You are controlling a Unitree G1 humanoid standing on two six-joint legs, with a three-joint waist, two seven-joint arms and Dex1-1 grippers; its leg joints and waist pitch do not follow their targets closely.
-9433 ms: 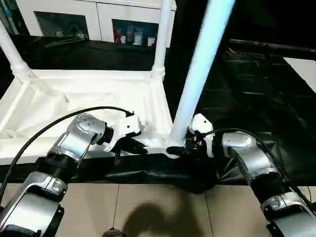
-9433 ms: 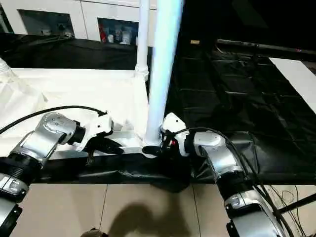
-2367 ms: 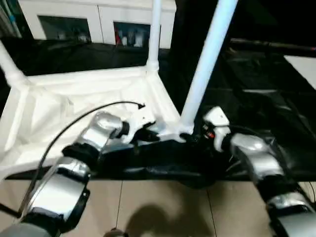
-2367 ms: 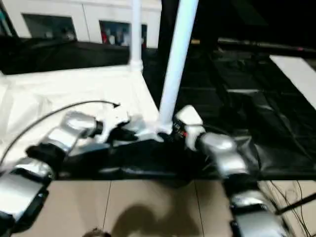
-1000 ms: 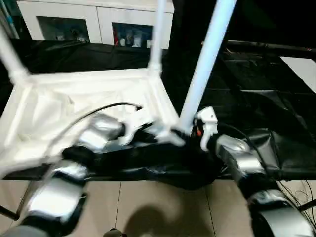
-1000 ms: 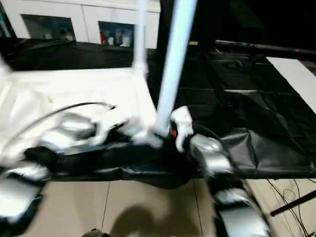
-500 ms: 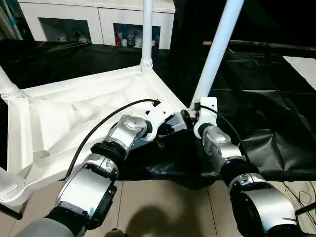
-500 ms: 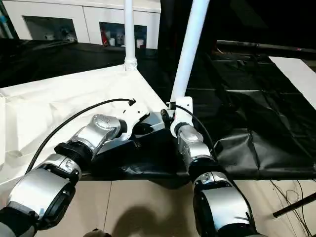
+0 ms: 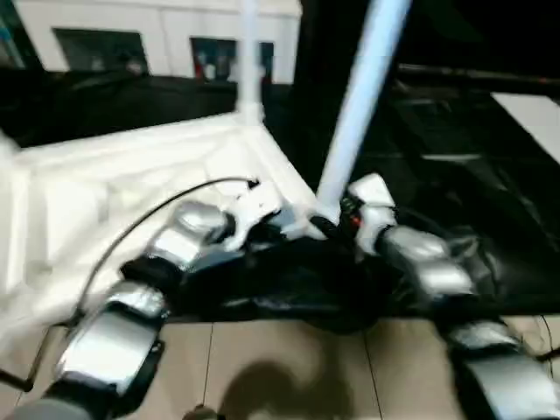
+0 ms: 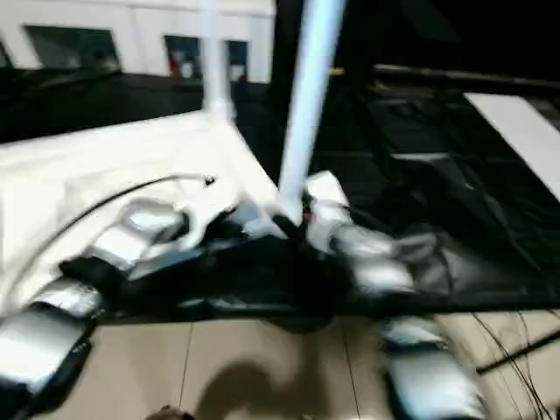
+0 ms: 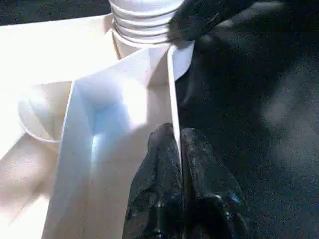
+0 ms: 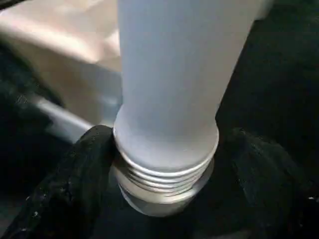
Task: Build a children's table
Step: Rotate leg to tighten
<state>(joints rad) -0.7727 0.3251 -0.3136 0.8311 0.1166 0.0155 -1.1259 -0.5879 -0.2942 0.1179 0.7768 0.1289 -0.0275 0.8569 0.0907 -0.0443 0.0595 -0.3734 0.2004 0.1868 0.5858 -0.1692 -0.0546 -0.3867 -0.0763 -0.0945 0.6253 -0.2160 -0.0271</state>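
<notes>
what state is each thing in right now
tabletop: upside down on the black-sheeted worktable
near corner leg: upright, threaded end seated in its socket
far leg: upright in its corner
left end effector: shut on the tabletop's thin wall
right end effector: open, fingers either side of the leg's base

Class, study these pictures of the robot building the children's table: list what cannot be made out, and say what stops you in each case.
- Tops of the near leg and far leg: cut off by the head views' upper edge.
- Whether the right tool grips the leg: its fingers flank the threaded base, contact unclear.
- Cabinet contents: blurred.
- Tabletop left end: cut off by the picture edge.
</notes>
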